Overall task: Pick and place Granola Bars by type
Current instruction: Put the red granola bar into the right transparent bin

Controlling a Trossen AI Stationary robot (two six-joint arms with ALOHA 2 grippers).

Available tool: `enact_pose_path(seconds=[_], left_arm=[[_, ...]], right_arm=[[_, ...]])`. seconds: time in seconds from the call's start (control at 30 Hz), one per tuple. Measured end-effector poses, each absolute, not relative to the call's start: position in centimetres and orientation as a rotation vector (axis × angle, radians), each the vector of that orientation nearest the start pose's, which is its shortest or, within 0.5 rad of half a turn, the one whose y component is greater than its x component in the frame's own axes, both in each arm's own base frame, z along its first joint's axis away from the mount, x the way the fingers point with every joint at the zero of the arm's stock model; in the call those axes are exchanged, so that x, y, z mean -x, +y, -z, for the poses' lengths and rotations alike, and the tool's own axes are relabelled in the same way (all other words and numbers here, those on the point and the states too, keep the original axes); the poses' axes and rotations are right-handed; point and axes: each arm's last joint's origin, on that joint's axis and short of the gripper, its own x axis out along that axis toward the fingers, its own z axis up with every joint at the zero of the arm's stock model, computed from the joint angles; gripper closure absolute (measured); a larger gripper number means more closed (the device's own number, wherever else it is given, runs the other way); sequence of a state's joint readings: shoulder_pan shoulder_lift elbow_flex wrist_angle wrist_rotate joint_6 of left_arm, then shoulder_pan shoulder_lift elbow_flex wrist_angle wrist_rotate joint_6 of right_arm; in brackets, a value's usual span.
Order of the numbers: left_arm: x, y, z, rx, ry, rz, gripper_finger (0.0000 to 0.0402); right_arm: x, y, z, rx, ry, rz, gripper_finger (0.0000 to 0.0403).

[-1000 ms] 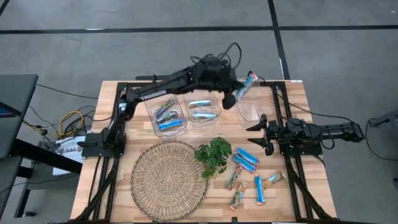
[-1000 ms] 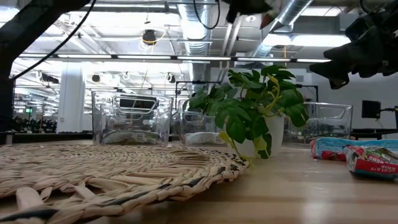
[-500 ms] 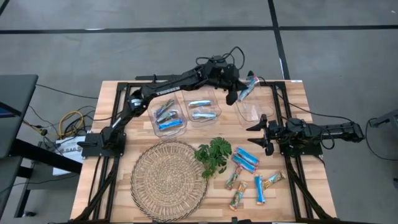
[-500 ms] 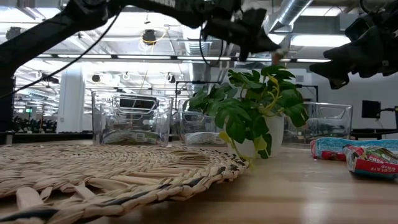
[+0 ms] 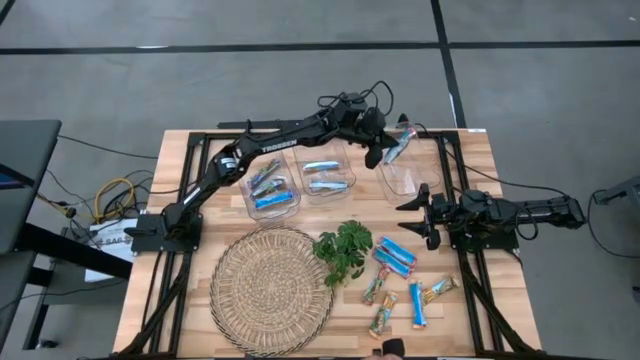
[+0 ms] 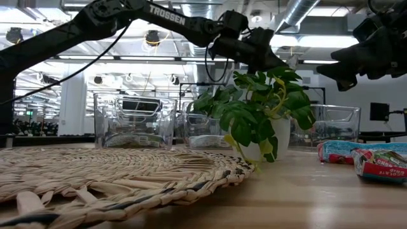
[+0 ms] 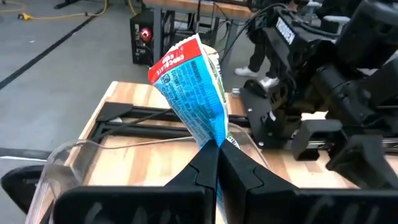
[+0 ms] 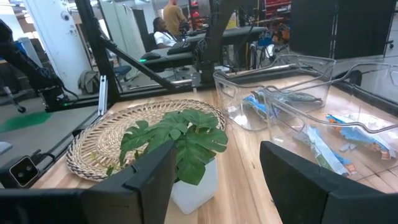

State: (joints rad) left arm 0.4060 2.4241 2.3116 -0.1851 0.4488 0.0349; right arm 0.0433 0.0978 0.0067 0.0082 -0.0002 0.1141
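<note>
Wooden table [image 5: 470,310] bears 3 clear bins [image 5: 323,180], woven mat [image 5: 271,290], plant [image 5: 344,249], bars [image 5: 396,256].

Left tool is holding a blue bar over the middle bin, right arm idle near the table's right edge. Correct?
Not the middle bin. The high view shows the left tool holding the blue bar over the rightmost bin; the middle bin already holds bars. The right tool does wait at the right edge.

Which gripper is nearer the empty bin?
Left. The left gripper hangs over the empty bin, shut on a blue bar. The right gripper waits open just beside it, toward the loose bars.
</note>
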Motion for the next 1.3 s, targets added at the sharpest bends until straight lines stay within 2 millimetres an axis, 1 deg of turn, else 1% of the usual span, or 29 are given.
enact_pose_path(seconds=[0.17, 0.3, 0.37, 0.43, 0.53, 0.73, 0.8, 0.9, 1.0, 1.13, 1.2, 1.3], left_arm=[[-51.8, 21.2, -28.2, 0.079, 0.253, 0.04, 0.0401], [-52.4, 21.6, -26.4, 0.109, 0.258, 0.061, 0.0398], [-52.7, 21.7, -25.9, 0.11, 0.245, 0.087, 0.0386], [-52.9, 21.8, -25.4, 0.107, 0.231, 0.106, 0.0364], [-53.1, 21.9, -25.0, 0.131, 0.216, 0.134, 0.0319], [-53.0, 22.3, -24.9, 0.158, 0.218, 0.075, 0.0223], [-53.0, 22.3, -24.9, 0.173, 0.216, 0.085, 0.02], [-53.1, 22.2, -25.1, 0.205, 0.204, 0.12, 0.0178], [-53.1, 21.7, -25.2, 0.235, 0.205, 0.18, 0.0172], [-53.3, 20.9, -25.5, 0.255, 0.203, 0.246, 0.0179], [-53.5, 20.5, -25.5, 0.253, 0.202, 0.242, 0.0186], [-53.9, 19.5, -25.7, 0.193, 0.201, 0.194, 0.0198]], right_arm=[[-10.3, 0.5, -15.9, -0.112, 0.085, -0.039, 0.0178], [-10.3, 0.4, -15.9, -0.112, 0.085, -0.039, 0.0178], [-10.3, 0.4, -15.9, -0.112, 0.085, -0.039, 0.0178], [-10.3, 0.4, -15.9, -0.112, 0.085, -0.039, 0.0178], [-10.3, 0.4, -15.9, -0.112, 0.085, -0.039, 0.0178], [-10.3, 0.4, -15.9, -0.112, 0.085, -0.038, 0.0178], [-10.3, 0.4, -15.9, -0.112, 0.085, -0.038, 0.0178], [-10.3, 0.4, -15.9, -0.112, 0.085, -0.038, 0.0178], [-10.3, 0.4, -15.9, -0.112, 0.085, -0.039, 0.0178], [-10.3, 0.4, -15.9, -0.112, 0.085, -0.038, 0.0178], [-10.3, 0.4, -15.9, -0.112, 0.085, -0.038, 0.0178], [-10.3, 0.4, -15.9, -0.112, 0.085, -0.039, 0.0178]])
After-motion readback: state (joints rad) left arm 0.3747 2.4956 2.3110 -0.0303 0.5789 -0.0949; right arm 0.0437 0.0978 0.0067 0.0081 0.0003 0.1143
